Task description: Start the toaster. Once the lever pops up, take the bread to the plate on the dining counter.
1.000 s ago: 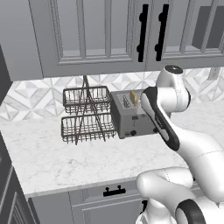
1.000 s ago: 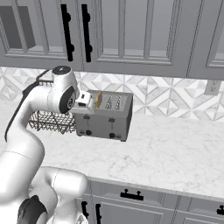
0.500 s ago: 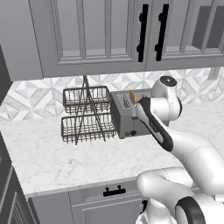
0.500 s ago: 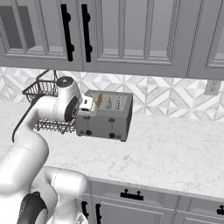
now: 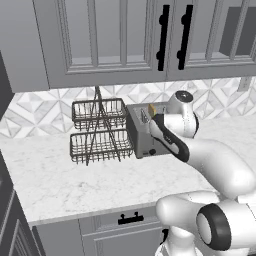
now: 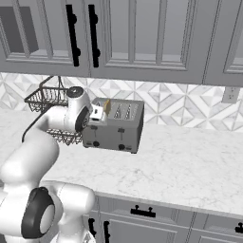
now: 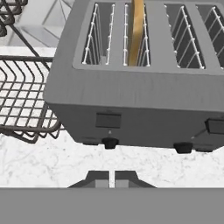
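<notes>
The grey four-slot toaster point(image 7: 144, 100) point(image 5: 145, 135) point(image 6: 116, 127) stands on the marble kitchen counter. A tan slice of bread point(image 7: 137, 30) point(image 5: 152, 110) point(image 6: 107, 105) stands upright in its second slot from the left. In the hand view my gripper point(image 7: 111, 178) is shut with nothing between the tips. It hangs just in front of the toaster's left end, in line with the left lever point(image 7: 108, 120) and the knob point(image 7: 110, 142) under it, and touches neither. The plate and the dining counter are out of view.
A two-tier wire basket rack point(image 5: 99, 131) point(image 6: 46, 100) point(image 7: 22, 100) stands close against the toaster's left side. Grey wall cabinets point(image 5: 125, 40) hang above. A wall outlet point(image 6: 231, 94) sits at the far right. Bare marble counter point(image 6: 190, 166) stretches right of the toaster.
The jaws have closed from wide open to shut. The arm has lowered and drawn the hand in closer to the toaster's left front. Toaster and bread have not moved.
</notes>
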